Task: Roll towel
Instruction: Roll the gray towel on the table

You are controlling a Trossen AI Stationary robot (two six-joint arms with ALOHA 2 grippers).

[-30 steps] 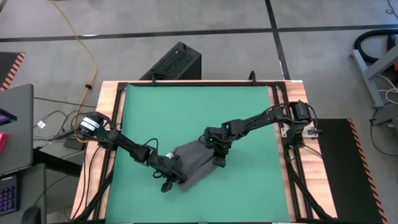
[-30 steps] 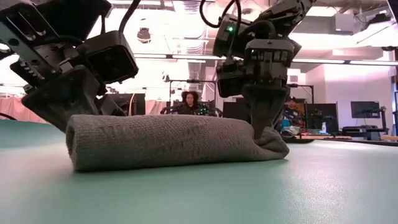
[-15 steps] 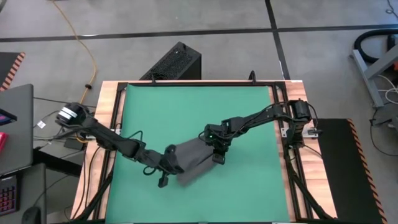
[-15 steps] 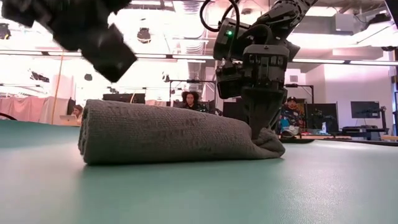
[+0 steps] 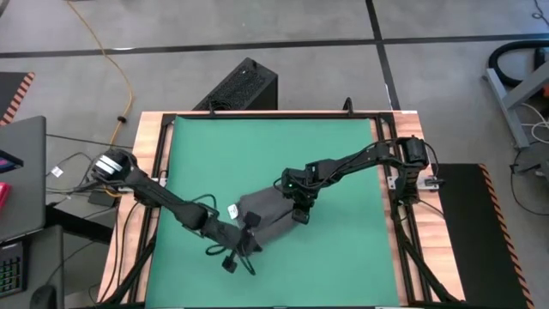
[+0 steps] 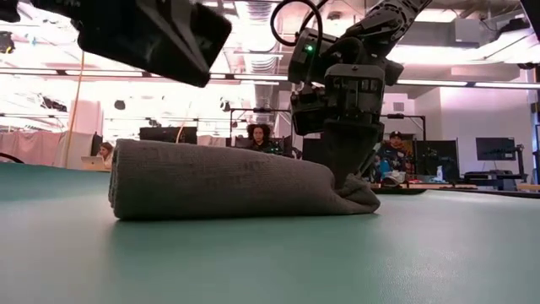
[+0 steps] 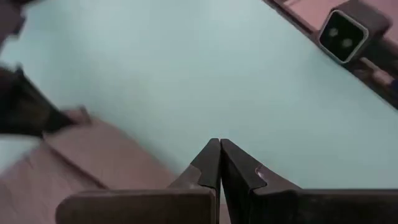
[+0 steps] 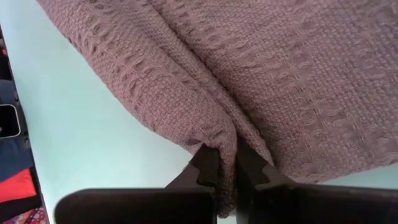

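Observation:
The dark grey towel [image 5: 268,215] lies as a loose roll on the green mat [image 5: 257,146]; its long side rests on the mat [image 6: 228,181], and a small white tag [image 5: 232,211] shows at its left end. My right gripper [image 5: 300,215] is shut on the roll's right end [image 6: 354,190]. My left gripper [image 7: 219,144] is shut and empty. It hangs above the mat by the roll's near left end [image 5: 233,257], high in the low view [image 6: 152,34]. My right gripper pinches a raised fold of the towel [image 8: 219,138] between its two fingers, at the roll's right end. The fingers come from above, pointing down. That end lies flattened on the mat [image 6: 363,201]; the rest of the roll lies slack to its left.
A wooden frame [image 5: 146,172] with black rails borders the mat. The low camera [image 7: 342,28] stands at the table's near edge. Bare mat lies on the far side of the towel [image 5: 274,146] and to its right [image 5: 352,232]. People sit in the room behind [image 6: 257,135].
My left gripper has come off the towel's left end, risen clear and turned. The roll's left end has gone a little toward the far edge and stands thicker; its right end has stayed under my right gripper.

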